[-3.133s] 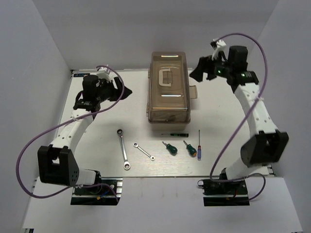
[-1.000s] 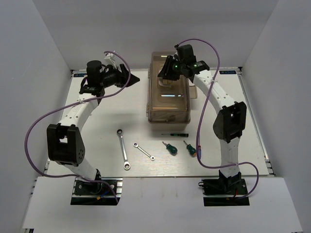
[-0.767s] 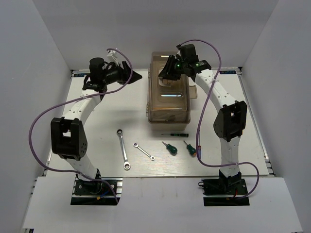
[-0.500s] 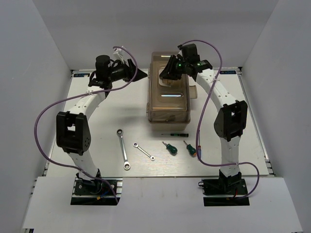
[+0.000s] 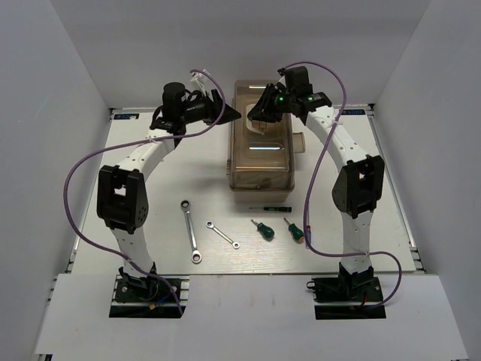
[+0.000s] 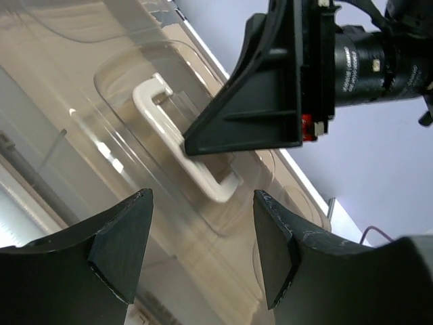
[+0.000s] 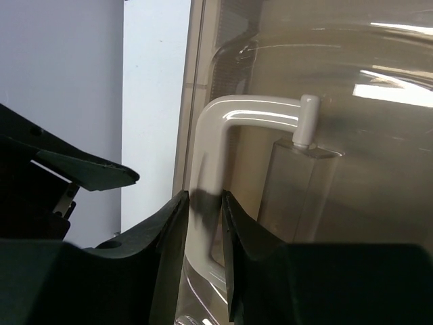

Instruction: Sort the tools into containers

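The toolbox (image 5: pixel 259 162) stands mid-table with its translucent brownish lid (image 6: pixel 81 128) down. My right gripper (image 5: pixel 256 118) (image 7: pixel 205 203) is shut on the lid's pale handle (image 7: pixel 260 108) (image 6: pixel 159 112), one finger on each side of the bar. My left gripper (image 5: pixel 231 114) (image 6: pixel 203 250) hovers open at the lid's left edge and holds nothing. In front of the box lie the tools: a long wrench (image 5: pixel 191 231), a short wrench (image 5: pixel 223 234), two green-handled screwdrivers (image 5: pixel 262 229) (image 5: pixel 293 229), a blue-handled screwdriver (image 5: pixel 307 224) and a dark pen-like tool (image 5: pixel 270 207).
A beige latch tab (image 5: pixel 300 141) sticks out of the toolbox's right side. White walls close the table in at the left, back and right. Both arms' purple cables loop over the table sides.
My left arm has swung right until its open gripper sits by the toolbox's left edge. My right gripper's jaws have narrowed onto the handle. The tools have not moved.
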`<state>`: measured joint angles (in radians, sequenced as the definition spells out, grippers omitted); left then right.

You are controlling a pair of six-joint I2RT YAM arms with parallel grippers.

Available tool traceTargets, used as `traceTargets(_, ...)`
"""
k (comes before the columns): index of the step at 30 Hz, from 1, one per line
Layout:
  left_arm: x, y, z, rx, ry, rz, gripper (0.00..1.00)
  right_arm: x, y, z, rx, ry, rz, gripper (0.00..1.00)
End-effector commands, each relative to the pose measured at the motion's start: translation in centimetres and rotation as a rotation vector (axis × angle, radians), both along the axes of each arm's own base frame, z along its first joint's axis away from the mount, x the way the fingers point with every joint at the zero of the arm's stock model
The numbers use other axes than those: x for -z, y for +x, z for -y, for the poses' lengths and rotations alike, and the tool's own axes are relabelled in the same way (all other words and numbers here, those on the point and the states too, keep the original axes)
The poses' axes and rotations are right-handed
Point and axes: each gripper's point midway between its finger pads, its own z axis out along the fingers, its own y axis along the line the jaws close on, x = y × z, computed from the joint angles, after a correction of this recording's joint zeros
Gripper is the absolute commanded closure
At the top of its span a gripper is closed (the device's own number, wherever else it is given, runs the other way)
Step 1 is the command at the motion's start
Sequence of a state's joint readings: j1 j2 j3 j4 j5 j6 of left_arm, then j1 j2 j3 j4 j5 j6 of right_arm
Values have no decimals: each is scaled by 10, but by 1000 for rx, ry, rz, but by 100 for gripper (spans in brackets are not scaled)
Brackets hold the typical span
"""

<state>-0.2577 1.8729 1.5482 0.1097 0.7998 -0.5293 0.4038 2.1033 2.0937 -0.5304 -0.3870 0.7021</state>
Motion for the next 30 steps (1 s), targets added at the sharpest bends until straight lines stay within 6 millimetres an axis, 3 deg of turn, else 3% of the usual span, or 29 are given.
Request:
traceTargets(1, -25, 4, 8, 1, -26, 43, 29, -37, 4, -13, -34, 90, 95, 68)
traceTargets(2, -15, 6, 8, 0, -19, 16, 29, -38, 4, -13, -35, 93, 98, 68)
traceTargets(7, -12, 16, 18, -31, -22, -9, 29, -36, 3, -11, -35, 96, 94, 68)
traceTargets(8, -3, 17, 19, -34, -26, -52, 29, -36, 3, -11, -36, 99, 96, 68)
traceTargets(18, -7, 50, 28, -96, -62, -102, 29, -34, 1, -8, -36, 107, 85, 69)
traceTargets(30, -1, 53, 29, -114, -54, -187, 29, -39, 1, -7, -36, 136, 81, 69)
